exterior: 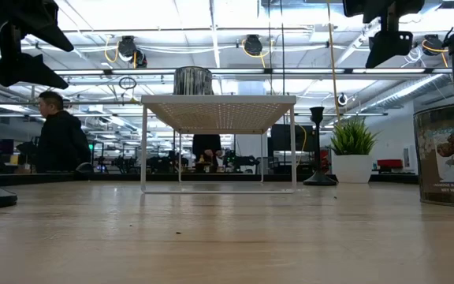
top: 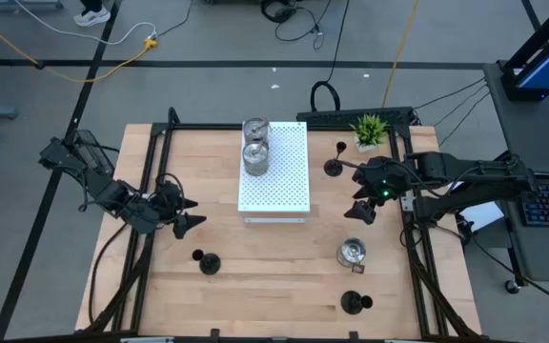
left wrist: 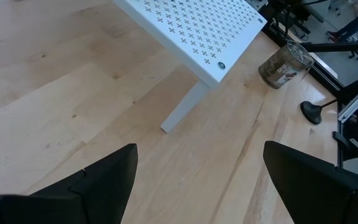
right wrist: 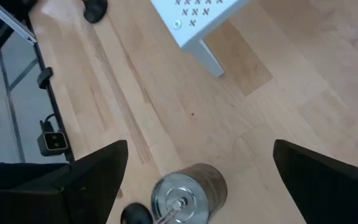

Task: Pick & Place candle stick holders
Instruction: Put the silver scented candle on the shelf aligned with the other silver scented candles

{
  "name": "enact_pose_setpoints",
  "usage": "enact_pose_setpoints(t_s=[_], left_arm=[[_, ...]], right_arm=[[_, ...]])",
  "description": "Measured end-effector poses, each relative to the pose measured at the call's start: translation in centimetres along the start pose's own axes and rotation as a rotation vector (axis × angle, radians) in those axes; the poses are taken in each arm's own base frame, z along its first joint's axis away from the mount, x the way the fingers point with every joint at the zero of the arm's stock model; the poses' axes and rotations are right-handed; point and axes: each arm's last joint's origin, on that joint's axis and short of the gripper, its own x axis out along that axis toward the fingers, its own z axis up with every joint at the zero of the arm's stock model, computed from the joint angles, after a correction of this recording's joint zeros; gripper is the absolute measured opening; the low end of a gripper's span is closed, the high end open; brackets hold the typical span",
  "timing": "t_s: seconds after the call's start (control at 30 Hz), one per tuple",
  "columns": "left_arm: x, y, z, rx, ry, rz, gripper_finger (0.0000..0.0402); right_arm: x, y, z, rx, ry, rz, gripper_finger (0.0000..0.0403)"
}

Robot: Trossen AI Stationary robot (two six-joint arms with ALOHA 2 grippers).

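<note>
The silver holder [top: 353, 252] stands upright on the table, off the white board's [top: 289, 181] near right corner, apart from it. The right gripper [top: 364, 211] hangs high behind it on the plant side, fingers spread wide and empty; its wrist view shows the cup [right wrist: 188, 193] between them. The left gripper [top: 181, 222], also spread and empty, waits well off beyond the board's other side, nearer a black holder [top: 208, 263].
</note>
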Motion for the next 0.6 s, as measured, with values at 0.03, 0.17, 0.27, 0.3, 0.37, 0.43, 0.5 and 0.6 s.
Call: enact_pose_setpoints(t_s=[0.03, 0.17, 0.27, 0.3, 0.37, 0.43, 0.5, 0.6], left_arm=[[0.0, 0.0, 0.0, 0.004, 0.000, 0.000, 0.0351], [0.0, 0.0, 0.0, 0.009, 0.000, 0.000, 0.0351], [0.0, 0.0, 0.0, -0.002, 0.000, 0.000, 0.0351], [0.0, 0.0, 0.0, -0.002, 0.000, 0.000, 0.0351], [0.0, 0.0, 0.0, 0.003, 0.000, 0.000, 0.0351], [0.0, 0.0, 0.0, 0.006, 0.001, -0.001, 0.0351], [0.0, 0.0, 0.0, 0.006, 0.001, 0.000, 0.0351], [0.0, 0.0, 0.0, 0.009, 0.001, 0.000, 0.0351]], right_arm=[[0.0, 0.1, 0.1, 0.005, -0.007, 0.005, 0.0396], [0.0, 0.2, 0.3, 0.019, -0.025, 0.024, 0.0395], [0.0, 0.3, 0.1, -0.005, -0.022, 0.021, 0.0394], [0.0, 0.3, 0.0, -0.012, -0.020, 0.013, 0.0394], [0.1, 0.4, -0.2, -0.028, -0.015, -0.011, 0.0394], [0.1, 0.6, -0.7, -0.049, -0.011, -0.036, 0.0394], [0.2, 1.1, -1.1, -0.073, -0.019, -0.051, 0.0394], [0.3, 1.9, -1.9, -0.107, -0.021, -0.057, 0.0394]])
